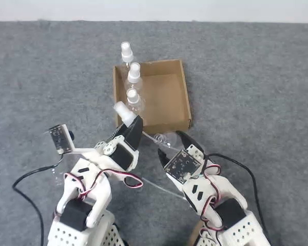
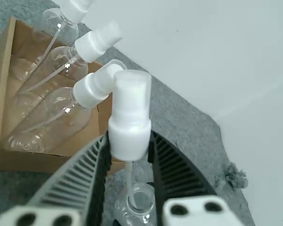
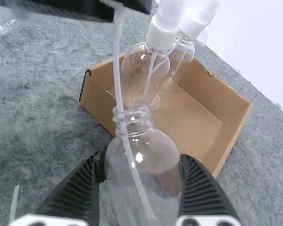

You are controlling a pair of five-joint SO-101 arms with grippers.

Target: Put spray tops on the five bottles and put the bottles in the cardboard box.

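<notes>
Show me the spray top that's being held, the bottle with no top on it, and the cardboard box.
spray top (image 2: 129,117): left wrist view, on the middle of its white body.
open bottle (image 3: 155,155): right wrist view, on its clear shoulder below the neck.
cardboard box (image 1: 167,100): high view, on its bare floor.

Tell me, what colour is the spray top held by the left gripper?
White. The spray top shows best in the left wrist view.
</notes>
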